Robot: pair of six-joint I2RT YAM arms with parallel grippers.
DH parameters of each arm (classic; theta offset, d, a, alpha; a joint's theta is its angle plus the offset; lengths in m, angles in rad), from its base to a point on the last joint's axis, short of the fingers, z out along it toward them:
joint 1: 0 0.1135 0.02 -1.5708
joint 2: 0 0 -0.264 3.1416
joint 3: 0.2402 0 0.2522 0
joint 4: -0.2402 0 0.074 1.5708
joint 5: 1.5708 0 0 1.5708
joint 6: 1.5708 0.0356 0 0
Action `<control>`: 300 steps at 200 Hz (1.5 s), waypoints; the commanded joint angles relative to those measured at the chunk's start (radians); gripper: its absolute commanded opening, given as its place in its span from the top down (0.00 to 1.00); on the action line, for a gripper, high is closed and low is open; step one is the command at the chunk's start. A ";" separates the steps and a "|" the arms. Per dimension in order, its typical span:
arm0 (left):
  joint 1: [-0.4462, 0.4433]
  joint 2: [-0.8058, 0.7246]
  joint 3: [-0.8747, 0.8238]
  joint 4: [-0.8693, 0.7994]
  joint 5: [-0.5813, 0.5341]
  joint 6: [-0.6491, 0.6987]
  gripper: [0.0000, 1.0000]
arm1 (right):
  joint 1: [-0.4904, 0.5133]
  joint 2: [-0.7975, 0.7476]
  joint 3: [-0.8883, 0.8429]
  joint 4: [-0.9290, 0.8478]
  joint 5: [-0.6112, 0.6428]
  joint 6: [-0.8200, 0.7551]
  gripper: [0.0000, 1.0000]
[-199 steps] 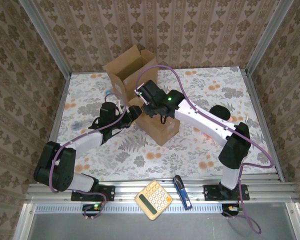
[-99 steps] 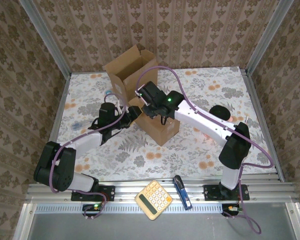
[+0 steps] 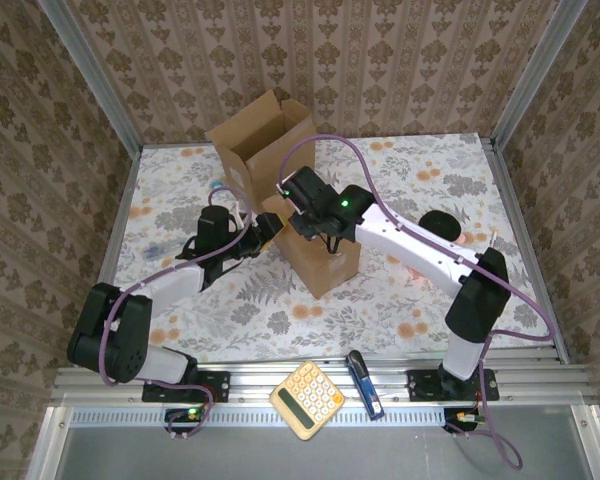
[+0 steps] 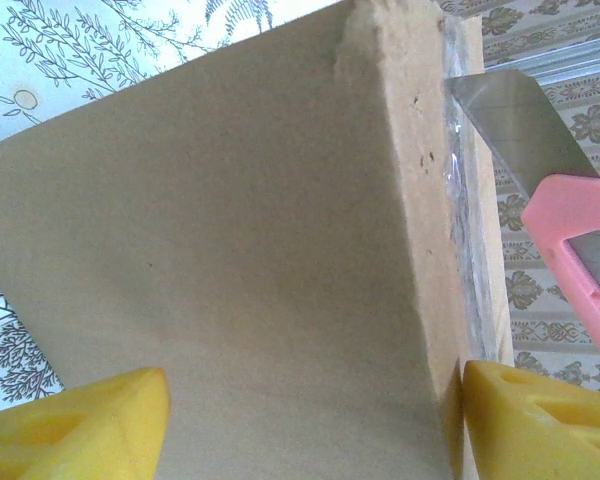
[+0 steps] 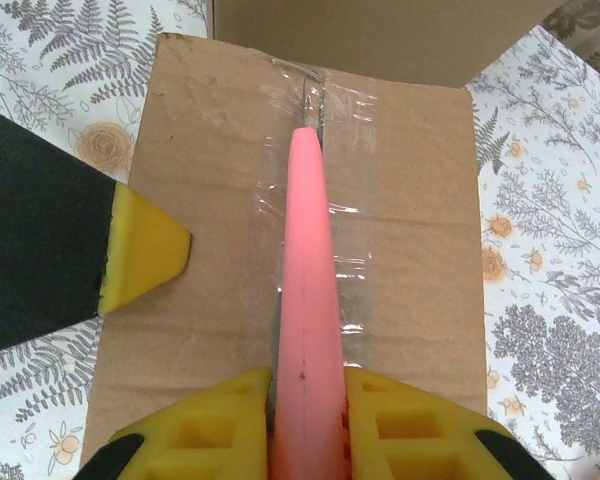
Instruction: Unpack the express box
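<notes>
Wallpapered booth, floral tablecloth [image 3: 400, 300], busy backdrop all round. Looking at the taped express box [image 3: 322, 258] sitting mid-cloth, open carton [image 3: 260, 140] just behind it, calculator [image 3: 307, 400] and some blue tool [image 3: 364, 383] lying well in front of it on the rail.

Squeezing a pink utility knife [image 5: 305, 250] tight in the right gripper [image 5: 307, 385], hovering directly over the box top. Straddling the box's left side with the left gripper [image 4: 300, 430], jaws spread wide, both yellow pads [image 4: 80, 420] seemingly pressing on cardboard. Reading that as a bracing clamp on the box, not idling open.

Now getting to the bit that matters: lining the knife handle up dead-on with the clear tape seam [image 5: 325, 110], running along the box's long axis, straight away from the right claw toward the carton. Resting the bare blade [image 4: 505, 120] right at the taped top edge, going by the left wrist view. Not managing to tell about actual bite into the tape.

Guessing at a straight draw along that seam as the coming move, with the right arm doing it, being the one over the box and holding the knife, and the left just pinning. Worrying slightly about one of those pads sitting on the box's left edge, near the cutting line.
</notes>
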 commanded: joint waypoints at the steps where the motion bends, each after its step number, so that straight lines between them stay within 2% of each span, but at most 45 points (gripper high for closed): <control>1: 0.015 0.019 -0.016 -0.001 -0.013 -0.009 0.25 | -0.002 -0.031 -0.037 -0.115 0.024 0.027 1.00; 207: 0.013 0.041 0.013 -0.095 -0.104 -0.012 0.26 | 0.013 -0.091 -0.070 -0.175 0.035 0.133 1.00; 300: 0.007 0.054 0.013 -0.083 -0.116 -0.024 0.26 | 0.065 -0.114 -0.071 -0.245 0.018 0.271 1.00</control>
